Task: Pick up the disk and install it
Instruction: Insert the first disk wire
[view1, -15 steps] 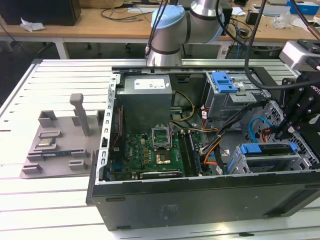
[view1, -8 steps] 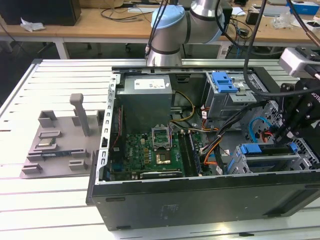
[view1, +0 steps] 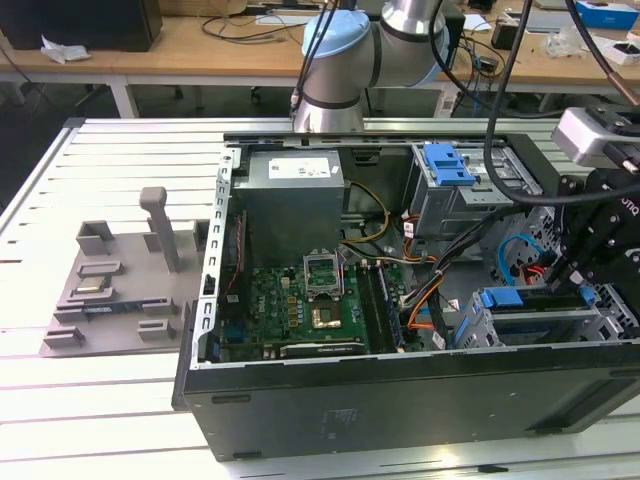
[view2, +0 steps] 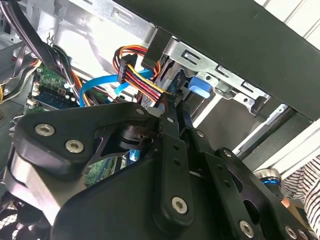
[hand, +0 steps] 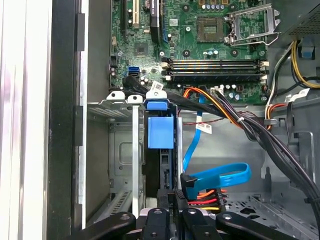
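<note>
1 PC case (view1: 400, 400) on slatted table (view1: 100, 400) | desks behind | claw (hand: 172, 200) clamped on disk (hand: 161, 150) in bay

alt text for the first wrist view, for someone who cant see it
The gripper sits at the disk, which stands on edge in a metal drive cage inside an open computer case. A blue data cable loops beside it, with the green motherboard beyond.

disk (hand: 160, 145) upright in drive cage (hand: 120, 150), inside computer case (view1: 400, 400), on table (view1: 60, 420)
</note>
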